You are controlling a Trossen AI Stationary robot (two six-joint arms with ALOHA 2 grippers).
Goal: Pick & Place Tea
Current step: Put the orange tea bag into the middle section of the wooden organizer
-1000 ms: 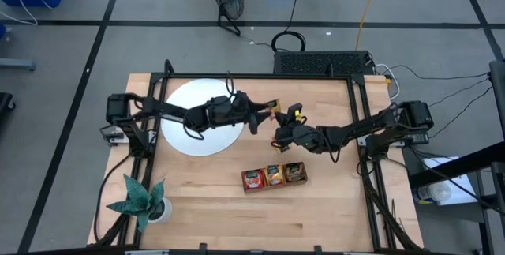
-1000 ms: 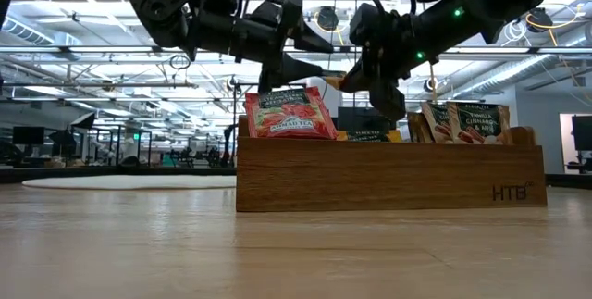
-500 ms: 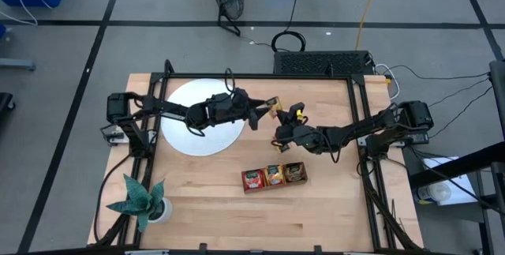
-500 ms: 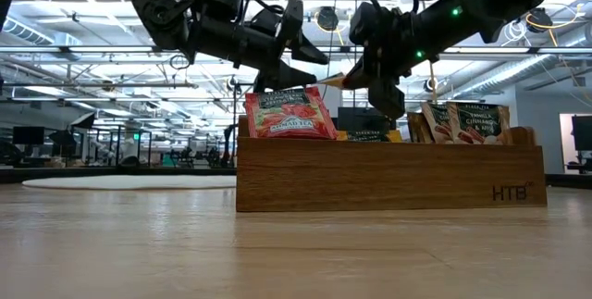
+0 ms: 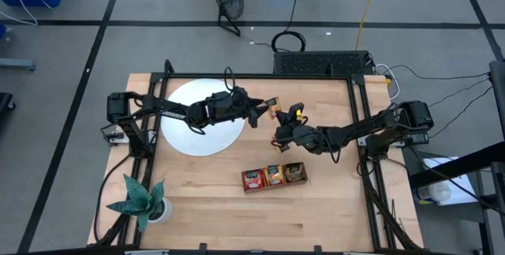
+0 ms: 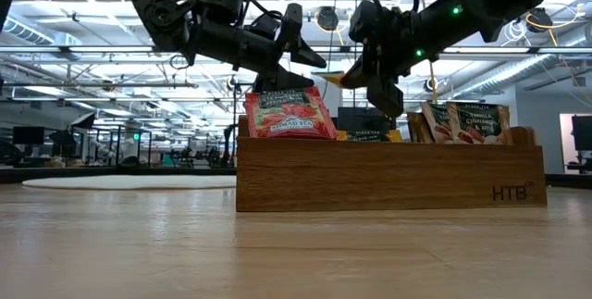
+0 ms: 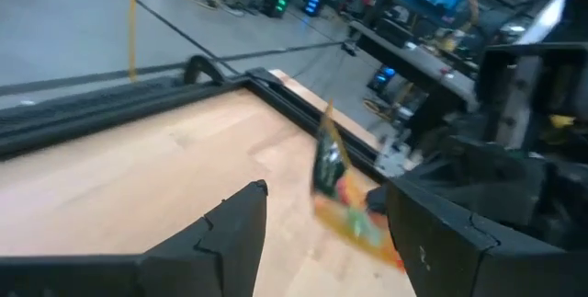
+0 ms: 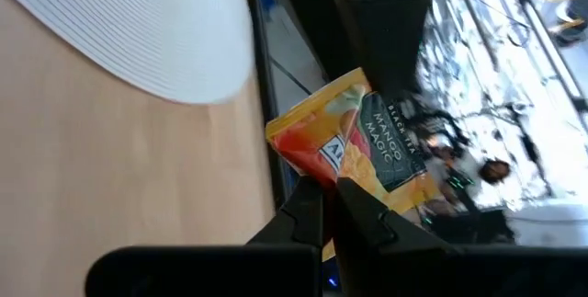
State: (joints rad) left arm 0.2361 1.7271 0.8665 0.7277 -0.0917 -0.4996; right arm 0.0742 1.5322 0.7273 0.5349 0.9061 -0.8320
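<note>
I hold the orange-yellow sachet (image 8: 354, 145) clamped in my right claw (image 5: 278, 118) above the surface, right of the white disc (image 5: 183, 133), so my spread-apart left claw (image 5: 257, 115) can take it.

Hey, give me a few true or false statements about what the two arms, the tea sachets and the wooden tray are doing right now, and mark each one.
1. The right gripper has its jaws shut on an orange-yellow mango tea sachet. True.
2. The left gripper is clamped on that same sachet. False: its jaws stand open, with the sachet hanging in front of them, apart from both fingers.
3. The brown wooden three-compartment tray already holds sachets, a red one among them. True.
4. The round white disc has sachets piled on it. False: no sachets show on it.
5. The held sachet is up in the air, above the light wooden table. True.
</note>
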